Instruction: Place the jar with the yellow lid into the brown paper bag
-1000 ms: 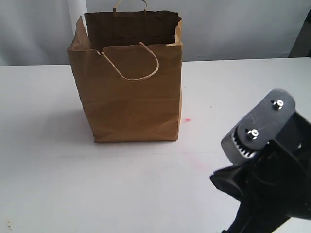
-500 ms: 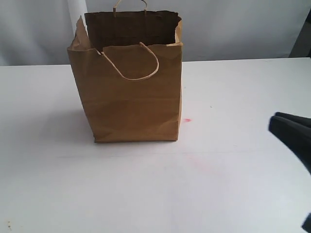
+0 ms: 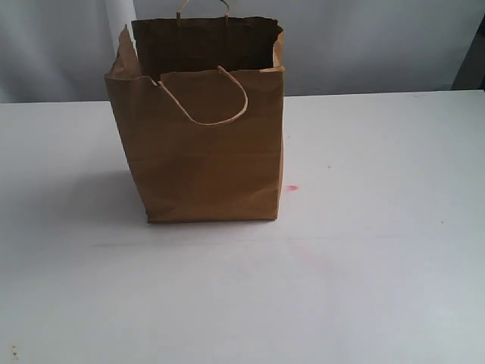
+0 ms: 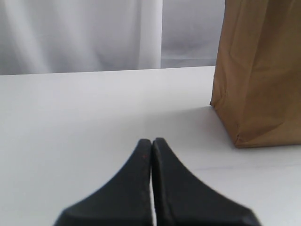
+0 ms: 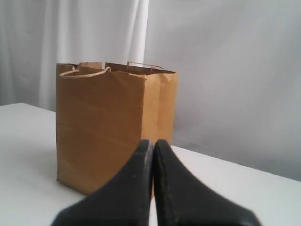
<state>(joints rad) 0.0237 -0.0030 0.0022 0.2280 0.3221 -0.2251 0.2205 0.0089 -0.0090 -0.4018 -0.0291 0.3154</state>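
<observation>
The brown paper bag (image 3: 201,144) stands upright on the white table, its rim open and its inside dark. The yellow-lidded jar shows in no view. Neither arm appears in the exterior view. In the left wrist view my left gripper (image 4: 151,141) is shut with nothing in it, low over the table, with the bag's side (image 4: 261,75) a little way off. In the right wrist view my right gripper (image 5: 153,142) is shut and holds nothing, pointing at the bag (image 5: 110,122) from a short distance.
The white table (image 3: 364,288) carries faint pink marks (image 3: 292,188) beside the bag. A pale curtain (image 3: 61,45) hangs behind the table's far edge.
The right arm, large at the lower right of the exterior view a second ago, has drawn back out of that view to the right. The bag has not moved.
</observation>
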